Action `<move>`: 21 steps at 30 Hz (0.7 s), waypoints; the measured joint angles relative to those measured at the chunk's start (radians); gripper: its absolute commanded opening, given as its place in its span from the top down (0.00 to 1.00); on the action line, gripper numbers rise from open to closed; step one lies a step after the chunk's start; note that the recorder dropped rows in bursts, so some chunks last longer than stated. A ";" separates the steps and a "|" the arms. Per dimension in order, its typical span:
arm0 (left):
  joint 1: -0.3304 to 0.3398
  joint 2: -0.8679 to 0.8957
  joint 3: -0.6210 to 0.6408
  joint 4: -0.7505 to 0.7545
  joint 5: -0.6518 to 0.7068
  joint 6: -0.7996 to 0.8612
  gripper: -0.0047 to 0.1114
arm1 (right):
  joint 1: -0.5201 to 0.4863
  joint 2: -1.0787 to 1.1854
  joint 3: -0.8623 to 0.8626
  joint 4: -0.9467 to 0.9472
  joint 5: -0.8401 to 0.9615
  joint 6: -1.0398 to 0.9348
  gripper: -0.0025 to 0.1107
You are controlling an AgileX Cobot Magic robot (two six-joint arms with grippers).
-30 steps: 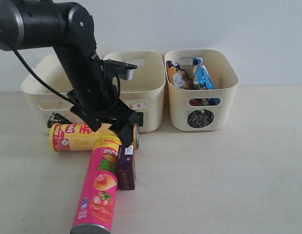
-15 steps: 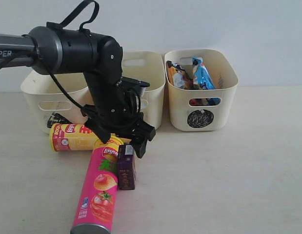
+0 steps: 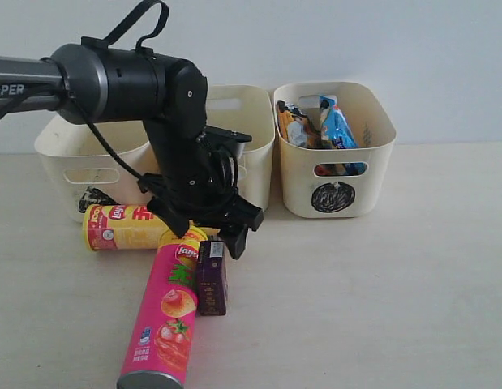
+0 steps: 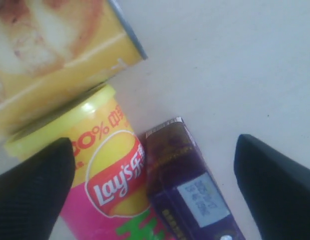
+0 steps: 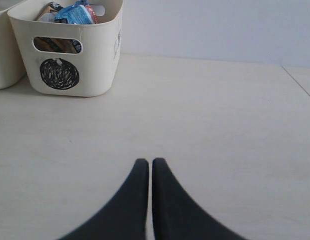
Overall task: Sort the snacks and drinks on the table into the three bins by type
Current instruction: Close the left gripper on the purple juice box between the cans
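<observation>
The exterior view faces the pale beige wood-grain bench (image 3: 380, 308) from the front, slightly raised. The left wrist view points steeply down, very close over the slim dark purple carton (image 4: 182, 172). The right wrist view looks low along the bench towards the cream plastic bin with a black scribbled circle (image 5: 97, 75). The exterior view shows both.

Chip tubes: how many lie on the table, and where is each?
2. The yellow-red tube lies before the left bin; the pink tube lies nearer the camera, beside the purple carton. The arm may hide others.
</observation>
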 measured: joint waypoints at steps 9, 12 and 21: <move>0.000 0.001 -0.038 -0.005 0.071 0.000 0.28 | 0.000 0.000 0.000 0.000 0.000 0.000 0.98; 0.000 0.001 -0.038 -0.021 0.077 0.000 0.28 | 0.000 0.000 0.000 0.000 0.000 0.000 0.98; -0.026 0.023 -0.038 -0.036 0.083 0.000 0.28 | 0.000 0.000 0.000 0.000 0.000 0.000 0.98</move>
